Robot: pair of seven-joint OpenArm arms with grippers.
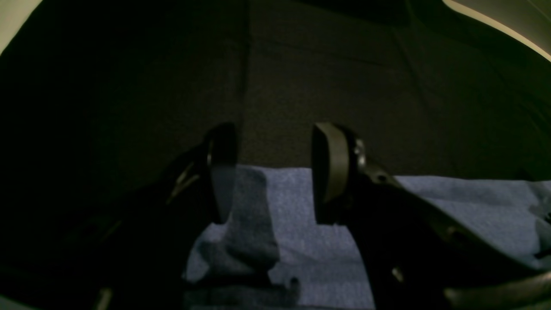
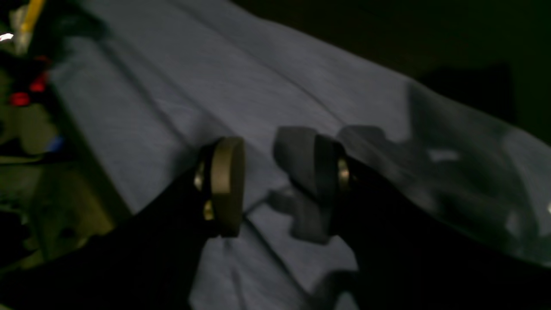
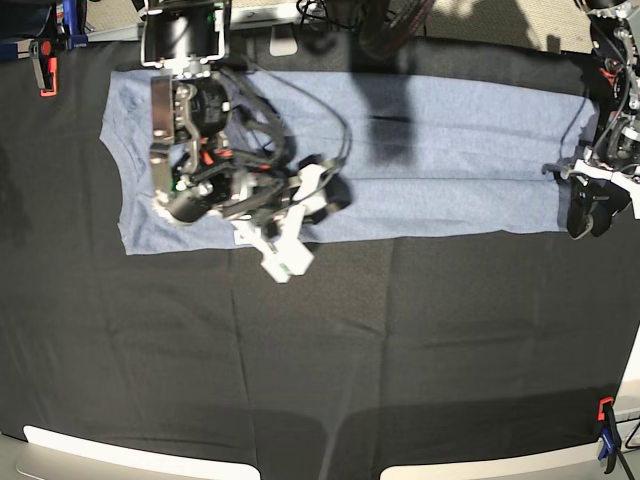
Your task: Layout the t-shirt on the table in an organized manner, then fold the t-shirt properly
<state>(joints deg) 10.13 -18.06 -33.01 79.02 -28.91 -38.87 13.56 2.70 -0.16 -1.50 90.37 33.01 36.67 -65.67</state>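
- An orange clamp (image 3: 44, 62) grips the table (image 3: 320, 360) at its far left corner in the base view, on the edge of the matte black cloth.
- The t-shirt (image 3: 440, 150) lies flat as a long light blue-grey band along the table's far edge, running from near the far left corner almost to the right edge, with long creases along its length and no lettering showing.
- The right gripper (image 2: 271, 185) hangs over the left part of the t-shirt, near the shirt's near edge; its jaws stand apart with cloth visible in the gap between them, and nothing is pinched.
- In the right wrist view one of its fingers (image 2: 226, 185) sits well above a crease in the fabric; it does not touch the cloth.
- The left gripper (image 1: 273, 172) sits at the t-shirt's right end, close to the table's right edge; its jaws are part open over the shirt's edge (image 1: 301, 224), holding nothing.
- A second orange and blue clamp (image 3: 605, 440) sits at the table's near right corner.
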